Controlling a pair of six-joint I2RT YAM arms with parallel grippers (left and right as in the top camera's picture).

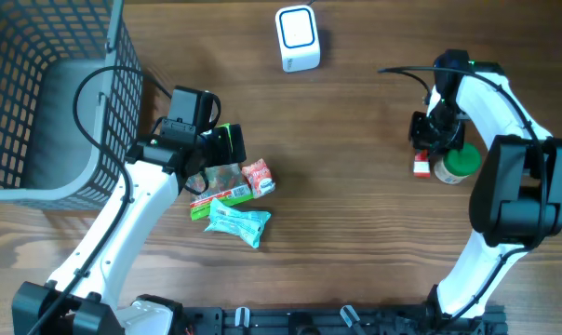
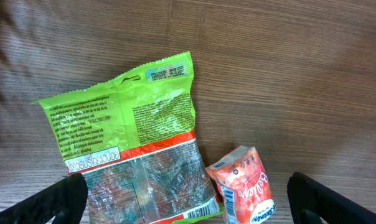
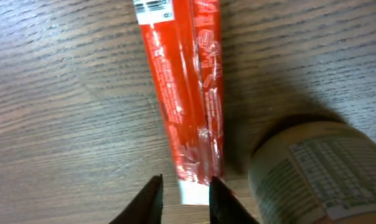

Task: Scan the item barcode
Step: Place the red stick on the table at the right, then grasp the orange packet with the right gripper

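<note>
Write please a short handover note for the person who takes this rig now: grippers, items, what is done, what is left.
Left gripper: wide open above the green plastic snack bag and the small red pouch, holding nothing.
Right gripper: jaws slightly apart at the end of the long red foil pack, beside the green-lidded jar; the pack lies on the wooden table.
White box-shaped scanner: at the far edge, no item near it.
Done: no scan that I can tell.
To do: pick one item and show its barcode to the scanner.
</note>
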